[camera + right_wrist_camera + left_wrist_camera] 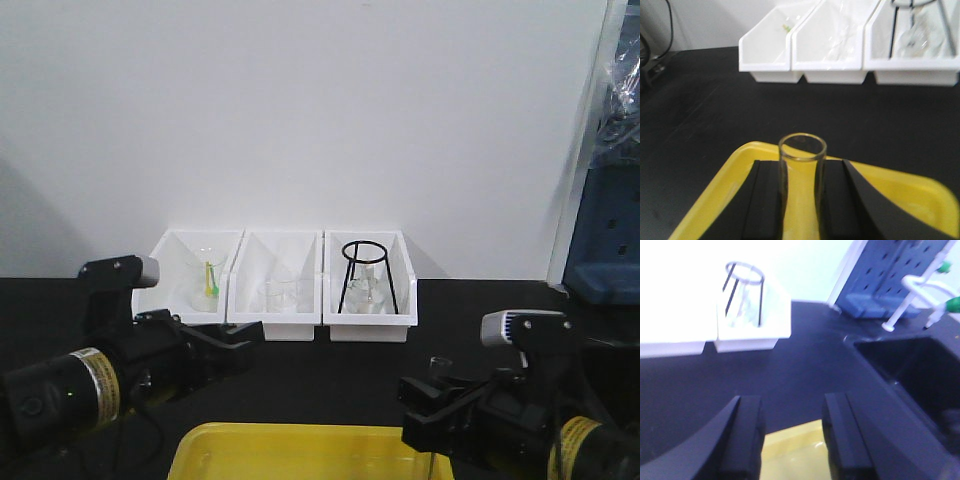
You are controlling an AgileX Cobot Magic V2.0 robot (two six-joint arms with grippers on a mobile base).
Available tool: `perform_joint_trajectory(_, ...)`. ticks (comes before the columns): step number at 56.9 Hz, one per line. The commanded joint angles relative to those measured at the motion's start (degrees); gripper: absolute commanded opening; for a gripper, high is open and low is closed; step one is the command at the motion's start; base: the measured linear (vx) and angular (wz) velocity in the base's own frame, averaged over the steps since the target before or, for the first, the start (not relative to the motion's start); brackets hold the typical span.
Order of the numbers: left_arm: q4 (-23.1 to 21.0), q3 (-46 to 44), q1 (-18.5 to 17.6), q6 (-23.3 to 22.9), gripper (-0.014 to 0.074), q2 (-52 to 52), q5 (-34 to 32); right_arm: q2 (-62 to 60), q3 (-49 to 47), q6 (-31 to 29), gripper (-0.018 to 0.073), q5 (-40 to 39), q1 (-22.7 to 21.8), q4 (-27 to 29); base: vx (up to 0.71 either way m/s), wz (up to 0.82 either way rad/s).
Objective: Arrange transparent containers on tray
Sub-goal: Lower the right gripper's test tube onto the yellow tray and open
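A clear glass test tube (802, 190) stands upright between the black fingers of my right gripper (801, 172), which is shut on it; its open rim (438, 362) pokes up above the jaws. Below the tube lies the yellow tray (740, 170), whose far rim (300, 438) shows at the bottom of the front view. My left gripper (791, 412) hangs open and empty over the tray's corner (795, 452), with the left arm (150, 355) left of the tray. No other test tube shows.
Three white bins (285, 285) line the back wall; they hold a beaker with a green item (208, 278), clear glassware (283, 290) and a black wire stand (367, 275). A blue pegboard rack (895, 280) and a dark sink (920, 370) sit to the right.
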Motion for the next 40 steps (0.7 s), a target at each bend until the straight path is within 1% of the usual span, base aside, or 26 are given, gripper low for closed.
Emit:
perform_joint_trajectory(1, 0.83, -1.2, -0.15, -0.09, 0.0388, -4.72, -3.32, 2.05, -1.55, 3.31, -0.0012, -8.13, -0.18, 0.24, 0.0, 0.0)
perform_joint_trajectory(6, 0.96, -1.2, -0.15, -0.09, 0.036, -6.93, -3.27, 5.89, -1.55, 6.47, -0.0012, -12.45, -0.18, 0.24, 0.0, 0.0)
perform_joint_trajectory(16, 0.96, -1.2, -0.15, -0.09, 0.0291, -9.08, -3.33, 12.9, -1.55, 10.17, -0.0012, -18.43, -0.18, 0.3, 0.0, 0.0)
perform_joint_trajectory(26, 0.91, -1.2, -0.15, -0.09, 0.0235, -9.65, -3.54, 18.83, -1.62, 10.34, -0.0012, -21.19, -0.18, 2.19, 0.0, 0.0)
perform_joint_trajectory(35, 0.85, -1.2, -0.15, -0.2, 0.023, -9.65, -3.87, 22.85, -1.62, 9.27, -0.0007, -21.16, -0.18, 8.41, 0.0, 0.0)
perform_joint_trajectory(40, 0.85, -1.2, -0.15, -0.25, 0.023, -9.65, -4.79, 24.43, -1.62, 8.1, 0.0005, -21.38, -0.18, 9.65, 0.0, 0.0)
